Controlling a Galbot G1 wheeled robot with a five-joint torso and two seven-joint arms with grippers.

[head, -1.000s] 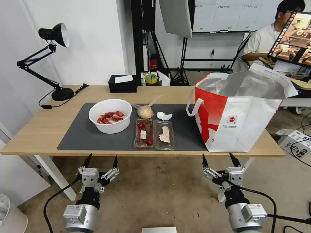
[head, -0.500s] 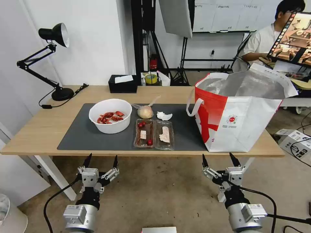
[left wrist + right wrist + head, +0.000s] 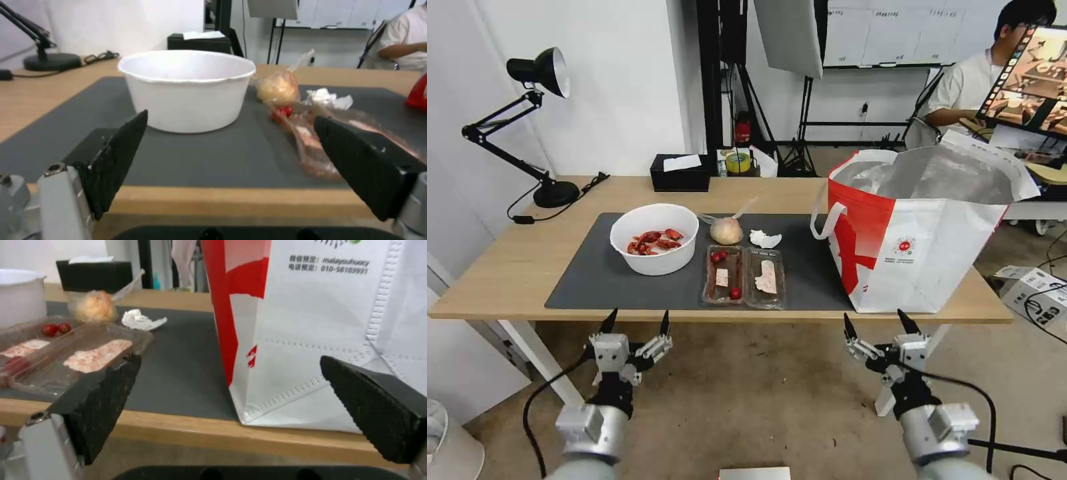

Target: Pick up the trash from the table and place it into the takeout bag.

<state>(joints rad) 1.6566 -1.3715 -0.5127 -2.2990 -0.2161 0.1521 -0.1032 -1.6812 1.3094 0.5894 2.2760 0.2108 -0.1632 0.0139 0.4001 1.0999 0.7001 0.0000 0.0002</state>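
On the dark mat of the table (image 3: 514,267) stand a white bowl (image 3: 654,239) of red crayfish shells, a knotted clear bag (image 3: 726,231) with a beige lump, a crumpled tissue (image 3: 765,239) and an opened clear tray (image 3: 744,277) with cherry tomatoes. The white and red takeout bag (image 3: 920,233) stands open at the right end. My left gripper (image 3: 638,320) is held open in front of the front edge, above table height, facing the bowl (image 3: 186,90). My right gripper (image 3: 874,320) is open in front of the edge, above table height, facing the takeout bag (image 3: 311,323) and the tray (image 3: 75,353).
A black desk lamp (image 3: 537,73) stands at the table's far left corner, with a black tissue box (image 3: 679,172) at the back edge. A cardboard box (image 3: 1037,293) lies on the floor to the right. The takeout bag's loop handle (image 3: 827,220) points toward the trash.
Both arms have moved forward a little, bringing the open grippers closer to the table's front edge. Nothing on the table has moved.
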